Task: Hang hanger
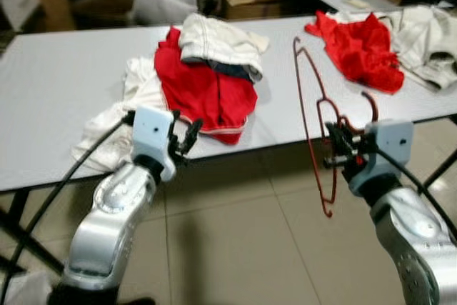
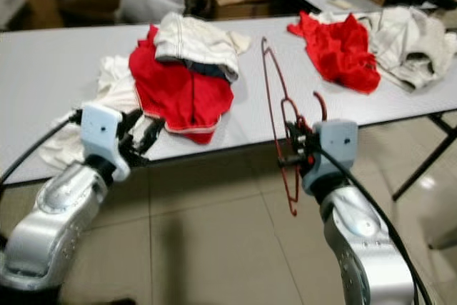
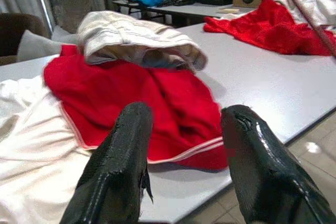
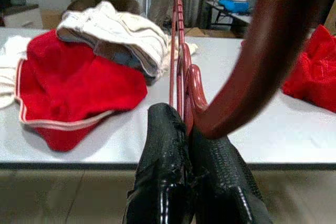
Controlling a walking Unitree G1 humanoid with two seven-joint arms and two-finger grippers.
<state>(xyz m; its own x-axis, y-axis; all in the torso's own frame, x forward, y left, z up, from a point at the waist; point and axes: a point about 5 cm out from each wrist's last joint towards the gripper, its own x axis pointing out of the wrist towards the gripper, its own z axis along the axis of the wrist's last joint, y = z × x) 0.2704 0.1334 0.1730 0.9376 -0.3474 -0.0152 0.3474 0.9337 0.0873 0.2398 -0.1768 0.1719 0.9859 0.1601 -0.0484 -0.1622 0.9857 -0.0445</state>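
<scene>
A dark red wire hanger (image 1: 312, 116) stands upright in front of the table's near edge, its hook curling back toward the arm. My right gripper (image 1: 335, 151) is shut on the hanger near its neck; in the right wrist view the black fingers (image 4: 173, 182) pinch the red wire (image 4: 181, 72). My left gripper (image 1: 187, 136) is open at the table's front edge, just before a red garment (image 1: 203, 94). In the left wrist view its fingers (image 3: 126, 161) are spread with nothing between them, pointing at the red garment (image 3: 131, 98).
The grey table (image 1: 64, 83) carries a heap of clothes: a white garment (image 1: 114, 126), cream shorts (image 1: 218, 41) on the red one, another red garment (image 1: 360, 48) and pale clothes (image 1: 428, 41) at the right. Tiled floor (image 1: 235, 248) lies below. Boxes and a second table stand behind.
</scene>
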